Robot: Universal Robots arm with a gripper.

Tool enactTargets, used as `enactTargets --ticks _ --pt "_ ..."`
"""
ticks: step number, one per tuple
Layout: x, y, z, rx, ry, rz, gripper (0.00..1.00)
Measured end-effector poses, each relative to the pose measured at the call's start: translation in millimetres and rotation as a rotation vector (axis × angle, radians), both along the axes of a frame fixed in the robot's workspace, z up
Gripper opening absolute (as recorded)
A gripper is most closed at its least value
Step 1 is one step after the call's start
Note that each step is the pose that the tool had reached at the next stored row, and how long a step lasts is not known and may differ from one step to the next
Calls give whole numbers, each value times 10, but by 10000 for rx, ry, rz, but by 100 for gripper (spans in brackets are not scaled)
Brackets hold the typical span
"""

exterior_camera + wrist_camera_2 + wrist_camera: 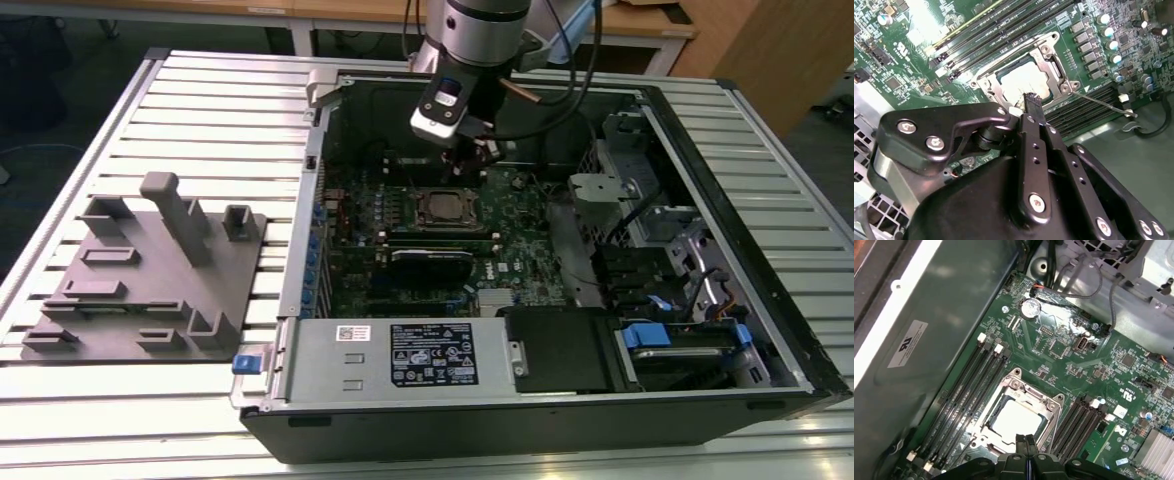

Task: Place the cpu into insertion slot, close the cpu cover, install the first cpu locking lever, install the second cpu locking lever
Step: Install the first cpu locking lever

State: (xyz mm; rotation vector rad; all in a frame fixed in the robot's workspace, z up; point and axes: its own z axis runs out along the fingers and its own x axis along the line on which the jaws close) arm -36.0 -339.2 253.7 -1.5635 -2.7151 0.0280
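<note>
Hand [1025, 438] is clenched, fingers pressed together, nothing held. It points down at the insertion slot [447, 207] from just on its far side in the exterior view.

The cpu [1015, 421] is seated in the slot, its silver top showing through the window of the cpu cover [1030, 391]. The cover lies flat over it, so I read the first two steps as done. The fingertip overlaps the cover's near edge in both wrist views; I can't tell whether it touches or hovers.

What matters here is the locking lever [1104, 103] in the second wrist view. It's a thin rod leaving the socket corner just beside the fingertip. Its long axis slants away from the hand across the neighbouring memory slots [969, 385]. It looks unlatched to me. I can't make out the second lever.

Surface is the flat green motherboard [518, 205], with memory slots flanking the socket on both sides.

Room is tight — the hand is down inside the open computer case [727, 130], with cables [561, 90] beside the arm and drive bays [667, 250] on the exterior view's right.

The case lies on the slatted tabletop [134, 405]. A grey fixture plate [134, 290] sits well apart on the exterior view's left.
</note>
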Motion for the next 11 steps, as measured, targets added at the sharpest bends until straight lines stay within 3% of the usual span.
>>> enactTargets --ticks 11 --pt "0 0 0 0 0 600 11"
